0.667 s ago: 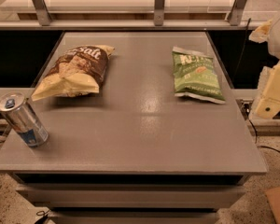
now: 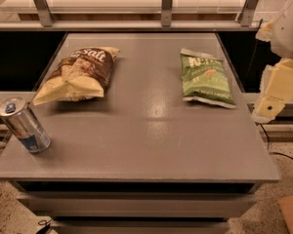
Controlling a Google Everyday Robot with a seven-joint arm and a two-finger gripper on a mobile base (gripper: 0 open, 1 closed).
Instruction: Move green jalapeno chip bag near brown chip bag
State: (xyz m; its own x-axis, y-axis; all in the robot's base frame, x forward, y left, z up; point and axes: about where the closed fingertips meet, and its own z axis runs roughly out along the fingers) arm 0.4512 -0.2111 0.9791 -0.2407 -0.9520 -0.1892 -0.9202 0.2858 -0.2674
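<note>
Nothing on the table moved; hand [image 2: 267, 106] beside table [image 2: 151, 135] edge.

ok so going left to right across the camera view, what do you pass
Drink can → brown chip bag → green jalapeno chip bag → gripper, hanging just off the right edge of the table.

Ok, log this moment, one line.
gripper: beyond table right edge | green jalapeno chip bag: right side, untouched | brown chip bag: left side
</note>
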